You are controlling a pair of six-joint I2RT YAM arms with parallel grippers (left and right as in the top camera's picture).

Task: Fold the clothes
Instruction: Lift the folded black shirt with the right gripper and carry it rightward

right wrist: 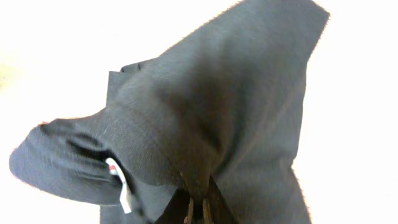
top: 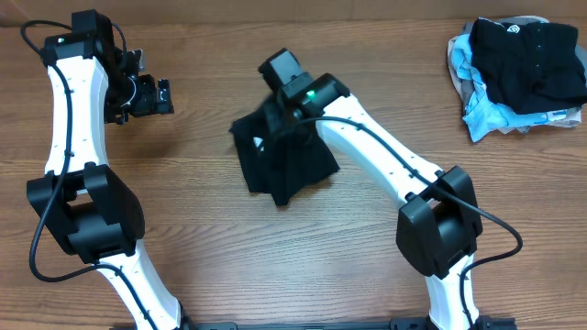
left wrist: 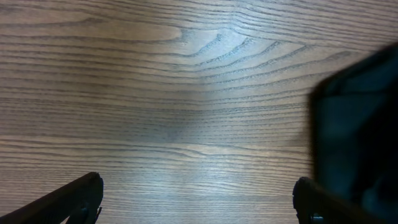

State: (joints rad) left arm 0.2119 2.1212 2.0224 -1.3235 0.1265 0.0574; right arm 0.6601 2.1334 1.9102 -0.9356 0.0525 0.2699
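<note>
On the table (top: 229, 275), right pincer (right wrist: 198, 211) clamps the clothes (right wrist: 205, 112), tips mostly hidden; left pincer (left wrist: 199, 190) apart

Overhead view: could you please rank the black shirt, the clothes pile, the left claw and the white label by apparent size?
1. The pile and the shirt look alike, the right arm hiding part of the shirt: unranked.
2. The left claw.
3. The label.
</note>
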